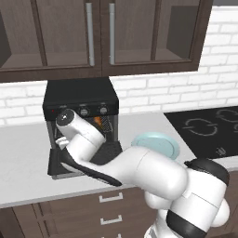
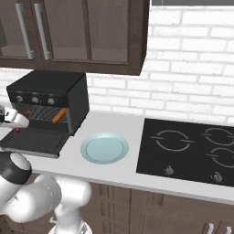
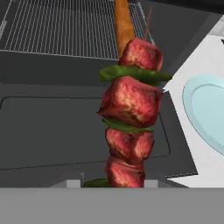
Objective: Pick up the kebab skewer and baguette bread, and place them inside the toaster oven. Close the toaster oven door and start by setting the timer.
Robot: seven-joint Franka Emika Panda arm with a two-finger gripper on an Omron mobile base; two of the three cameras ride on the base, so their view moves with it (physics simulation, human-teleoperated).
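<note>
The kebab skewer (image 3: 130,127), red-brown meat chunks with green slices between, stands up from my gripper (image 3: 112,183), which is shut on its lower end. It hangs over the toaster oven door (image 3: 52,127), which lies dropped open. Beyond it the long orange baguette bread (image 3: 124,24) rests on the wire rack (image 3: 57,26) inside the toaster oven (image 1: 81,100). From the right base view my hand (image 2: 11,119) is at the oven's mouth, above the open door (image 2: 34,140), and the baguette (image 2: 58,115) shows inside.
A pale blue plate (image 2: 105,147) sits on the grey counter (image 2: 114,123) right of the oven. A black cooktop (image 2: 192,148) lies further right. Dark wall cabinets (image 1: 102,32) hang just above the oven.
</note>
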